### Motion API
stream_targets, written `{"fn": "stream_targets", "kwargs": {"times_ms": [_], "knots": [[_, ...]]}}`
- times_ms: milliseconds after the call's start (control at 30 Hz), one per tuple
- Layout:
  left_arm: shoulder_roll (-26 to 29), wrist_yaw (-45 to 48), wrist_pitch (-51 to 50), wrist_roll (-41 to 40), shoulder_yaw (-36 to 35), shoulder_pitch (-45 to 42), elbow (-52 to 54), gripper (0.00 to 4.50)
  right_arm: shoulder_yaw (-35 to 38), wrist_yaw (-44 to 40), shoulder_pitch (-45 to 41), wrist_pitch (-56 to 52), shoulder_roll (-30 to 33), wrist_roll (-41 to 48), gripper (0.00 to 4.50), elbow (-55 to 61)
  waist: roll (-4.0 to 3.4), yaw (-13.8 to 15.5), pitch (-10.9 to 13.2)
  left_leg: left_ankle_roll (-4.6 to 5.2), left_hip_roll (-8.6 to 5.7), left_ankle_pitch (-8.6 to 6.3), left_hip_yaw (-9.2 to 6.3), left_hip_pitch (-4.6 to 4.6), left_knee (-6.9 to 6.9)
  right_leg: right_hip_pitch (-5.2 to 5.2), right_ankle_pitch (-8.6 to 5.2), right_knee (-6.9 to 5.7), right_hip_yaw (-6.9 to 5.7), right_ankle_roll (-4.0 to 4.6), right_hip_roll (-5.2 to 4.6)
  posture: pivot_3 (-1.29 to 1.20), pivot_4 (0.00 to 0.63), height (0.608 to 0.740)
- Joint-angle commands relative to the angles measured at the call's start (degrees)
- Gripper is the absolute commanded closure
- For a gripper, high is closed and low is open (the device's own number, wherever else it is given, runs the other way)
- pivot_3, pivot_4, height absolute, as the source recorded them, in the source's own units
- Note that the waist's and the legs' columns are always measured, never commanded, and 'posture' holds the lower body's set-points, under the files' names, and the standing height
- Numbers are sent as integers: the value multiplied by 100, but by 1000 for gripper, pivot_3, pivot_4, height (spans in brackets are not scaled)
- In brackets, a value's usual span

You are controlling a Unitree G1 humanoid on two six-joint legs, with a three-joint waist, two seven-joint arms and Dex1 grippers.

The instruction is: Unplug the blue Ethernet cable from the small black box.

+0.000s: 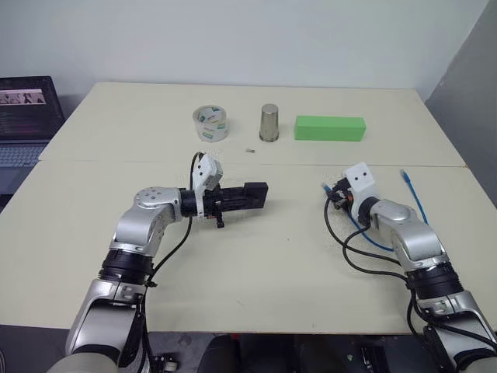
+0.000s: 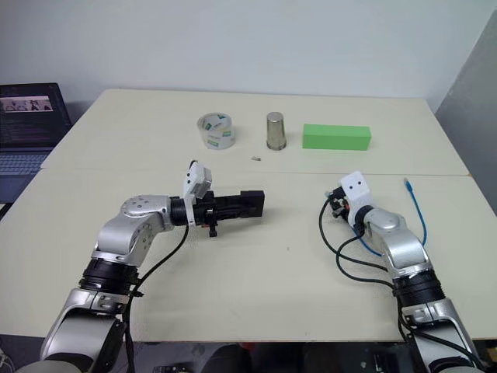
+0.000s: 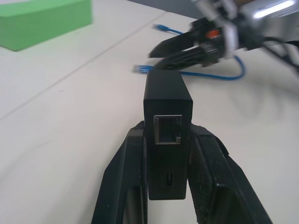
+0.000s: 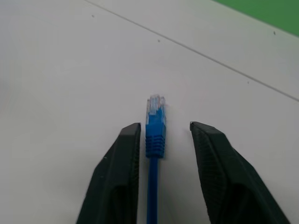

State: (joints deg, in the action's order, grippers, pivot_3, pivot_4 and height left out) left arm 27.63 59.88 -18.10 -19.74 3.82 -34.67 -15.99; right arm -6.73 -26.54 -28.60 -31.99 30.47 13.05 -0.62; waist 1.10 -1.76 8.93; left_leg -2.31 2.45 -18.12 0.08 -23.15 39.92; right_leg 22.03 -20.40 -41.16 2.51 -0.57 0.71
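- Pincers nearest the onlooker: the left pincer [image 1: 256, 194] is clamped on the small black box [image 3: 167, 116], which sits upright between its two fingers [image 3: 122, 186], raised over the table [image 1: 256, 272] at centre-left.
- Empty socket of the box faces the left wrist camera; no plug sits in it.
- Right pincer [image 4: 164, 140], at centre-right of the table, stands partly parted; a gap shows on each side of the plug between its fingers [image 4: 117, 177], and neither finger touches it.
- Blue Ethernet cable [image 4: 154, 135]: one plug end lies between the right pincer's fingers, its clear tip pointing away from the wrist. From the head views the cord loops on the table under and beside the right forearm, and its other plug end [image 1: 404, 176] lies farther out near the table's right edge. Cable and box are well apart.
- Black robot wires [image 1: 349, 252] curl on the table beside the right arm, crossing the blue cord.
- Seam across the table, beyond both pincers.
- Small pale object [image 1: 250, 150] just past the seam; too small to identify.
- Far row, left to right: a roll of clear tape [image 1: 211, 124], an upright metal cup [image 1: 269, 123], and a green block [image 1: 329, 128] lying lengthwise.
- Laptop [image 1: 23, 116], screen lit, at the far left beside the table.
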Motion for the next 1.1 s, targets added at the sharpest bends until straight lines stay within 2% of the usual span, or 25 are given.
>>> {"fn": "stream_targets", "kwargs": {"times_ms": [33,133,333,533,600,667,700,733,767,900,1100], "knots": [[-269,-1113,916,411,-452,31,-377,3719,200,-1007,241,-236,419,704,1660,1426,0,10,0,0,-1,0,0,0,0,0,0,0,1,0,-1,0,150,740],[-482,-1725,1475,581,-677,-1,-887,3719,187,-1543,435,-579,590,1326,1018,2323,1,14,-1,1,-1,0,-3,-2,2,0,0,0,-2,0,0,0,150,740],[-769,-2669,2774,996,-896,-64,-1969,3719,-73,-1639,457,-807,599,1351,1018,2815,8,19,-4,1,-3,-1,-7,-2,5,-3,0,0,-6,0,-1,0,150,740],[-889,-2889,3099,1080,-945,-35,-2660,3719,-197,-1618,451,-824,613,1204,1018,2814,8,18,-5,1,-7,0,-6,-3,6,-3,0,1,-7,0,-4,0,150,740],[-872,-2829,3087,1056,-965,16,-2723,3016,-196,-1587,465,-847,609,1192,1000,2837,8,17,-5,1,-6,0,-6,-1,6,-3,0,-1,-6,0,-4,0,150,740],[-834,-2719,3026,1014,-970,81,-2706,2740,-198,-1551,482,-870,598,1181,1000,2862,8,16,-5,0,-6,0,-6,2,6,-4,0,-4,-6,0,-4,0,150,740],[-814,-2676,3010,999,-975,114,-2682,2402,-199,-1532,491,-883,590,1178,1000,2874,8,16,-5,0,-6,0,-6,2,6,-4,0,-4,-7,0,-4,0,150,740],[-785,-2660,2966,993,-986,159,-2634,2316,-200,-1507,503,-901,577,1179,1000,2888,8,16,-5,0,-6,0,-6,2,6,-4,0,-4,-7,0,-4,0,150,740],[-752,-2641,2947,1011,-980,215,-2565,1998,-191,-1478,521,-929,563,1192,1000,2908,8,16,-5,0,-6,0,-6,2,6,-4,0,-3,-7,0,-4,0,150,740],[-572,-2548,2643,1109,-888,575,-1951,1184,-111,-1301,645,-1021,503,1220,1000,2995,7,-7,-6,0,-3,0,-5,3,4,-4,0,-4,-7,0,-3,0,150,740],[112,-2055,1712,1066,-785,1179,-308,1184,373,-997,1138,-1109,573,1290,1000,3229,7,2,-5,0,0,0,-7,4,2,-4,0,-5,-8,0,-2,0,150,740]]}}
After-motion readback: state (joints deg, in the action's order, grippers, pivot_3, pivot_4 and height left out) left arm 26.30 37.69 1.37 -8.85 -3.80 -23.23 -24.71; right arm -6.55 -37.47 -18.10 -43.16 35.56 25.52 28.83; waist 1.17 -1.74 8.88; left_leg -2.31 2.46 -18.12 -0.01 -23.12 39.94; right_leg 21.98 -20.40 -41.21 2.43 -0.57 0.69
